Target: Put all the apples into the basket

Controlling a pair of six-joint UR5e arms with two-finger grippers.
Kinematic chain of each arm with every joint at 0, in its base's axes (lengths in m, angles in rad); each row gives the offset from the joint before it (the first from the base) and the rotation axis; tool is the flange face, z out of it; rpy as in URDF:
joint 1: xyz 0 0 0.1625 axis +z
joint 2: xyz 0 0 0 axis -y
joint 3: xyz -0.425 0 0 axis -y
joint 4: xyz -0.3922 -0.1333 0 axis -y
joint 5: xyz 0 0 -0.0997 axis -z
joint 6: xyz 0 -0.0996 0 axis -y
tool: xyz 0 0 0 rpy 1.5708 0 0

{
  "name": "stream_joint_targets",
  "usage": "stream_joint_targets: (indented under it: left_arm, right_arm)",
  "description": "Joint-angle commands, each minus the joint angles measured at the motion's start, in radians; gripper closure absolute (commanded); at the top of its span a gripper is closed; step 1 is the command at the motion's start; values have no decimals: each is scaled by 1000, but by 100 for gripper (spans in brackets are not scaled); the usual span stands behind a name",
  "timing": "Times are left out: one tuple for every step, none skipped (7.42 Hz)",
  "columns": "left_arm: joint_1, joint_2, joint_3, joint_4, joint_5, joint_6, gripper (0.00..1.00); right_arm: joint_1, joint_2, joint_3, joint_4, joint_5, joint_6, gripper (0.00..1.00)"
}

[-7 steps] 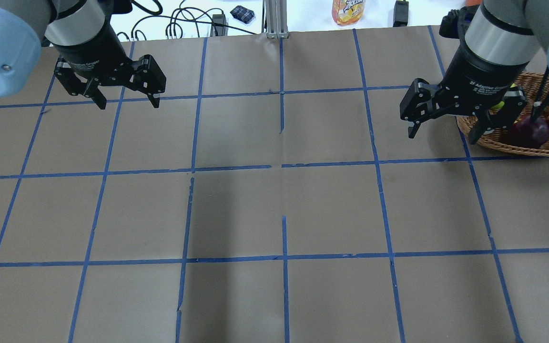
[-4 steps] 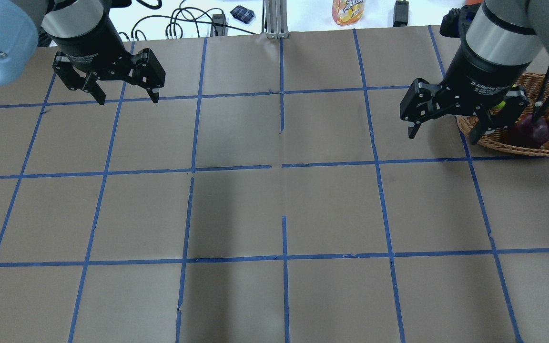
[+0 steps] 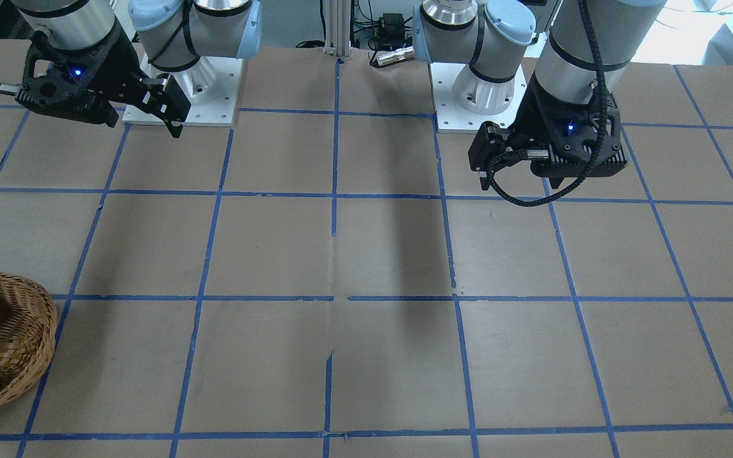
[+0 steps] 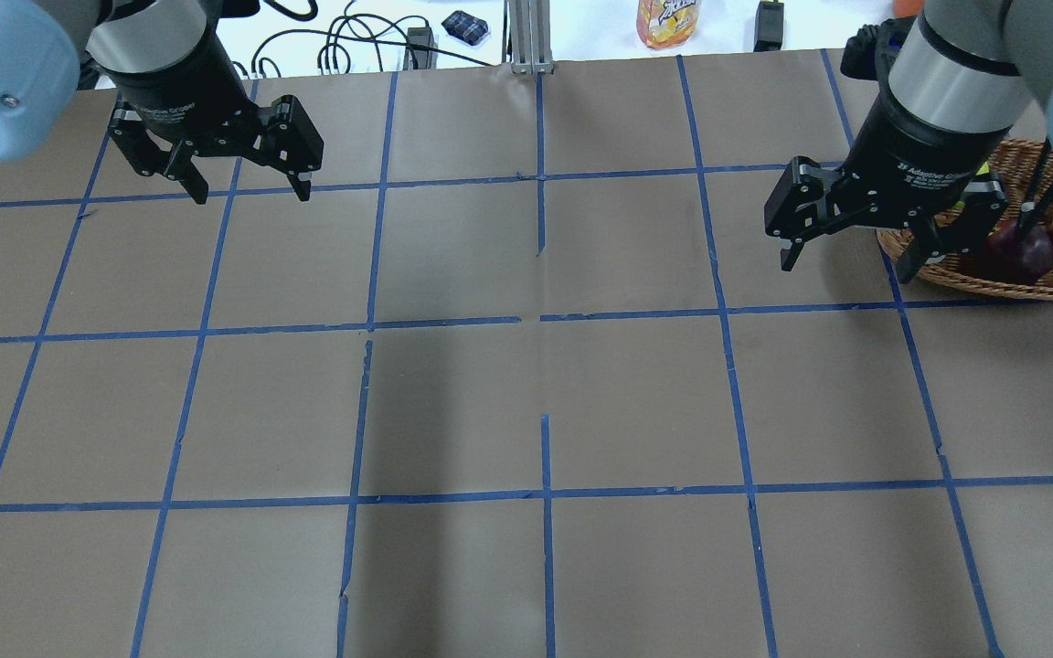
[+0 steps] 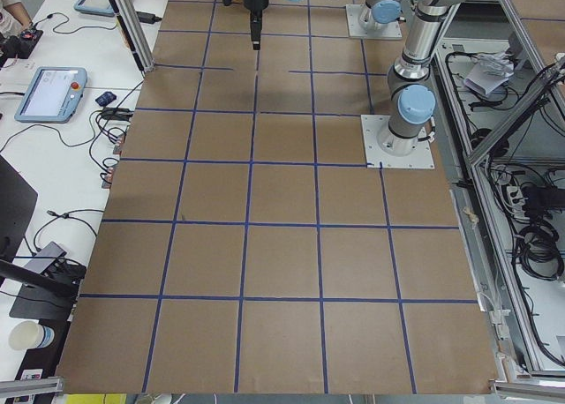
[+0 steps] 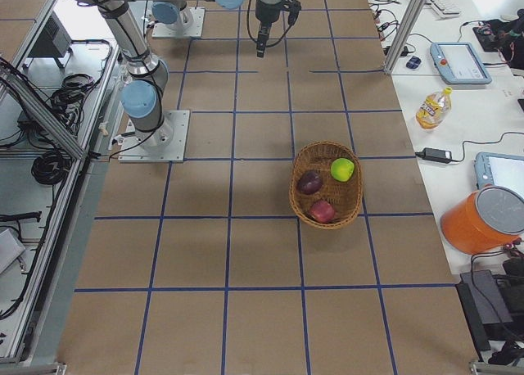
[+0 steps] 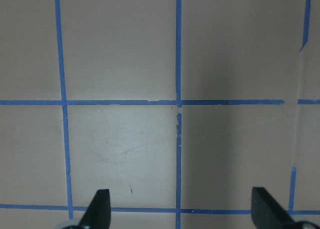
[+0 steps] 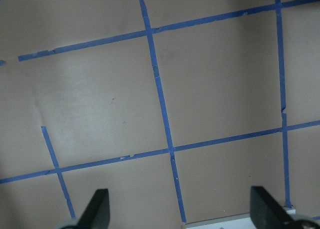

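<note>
As the green apple (image 6: 342, 169), maroon apple (image 6: 309, 182) and red apple (image 6: 322, 210) lie in the centre-right wicker basket (image 6: 292, 193), we judge the task done; left gripper (image 4: 250, 194) and right gripper (image 4: 846, 267) gape empty.

basket (image 6: 350, 201): wicker oval, upright | inside: green apple (image 6: 342, 169); maroon apple (image 6: 309, 182); red apple (image 6: 322, 211) (all three close together)

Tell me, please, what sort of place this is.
Probably a robotics lab workcell: the right arm and left arm are bolted to a table gridded with blue tape, and teach pendants and cables lie on the side bench.
</note>
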Motion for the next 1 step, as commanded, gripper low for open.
stream_joint_targets:
  left_arm:
    - [-1, -1, -4, 1, 1, -2, 0]
  right_arm:
    - [0, -1, -1, 2, 1, -1, 0]
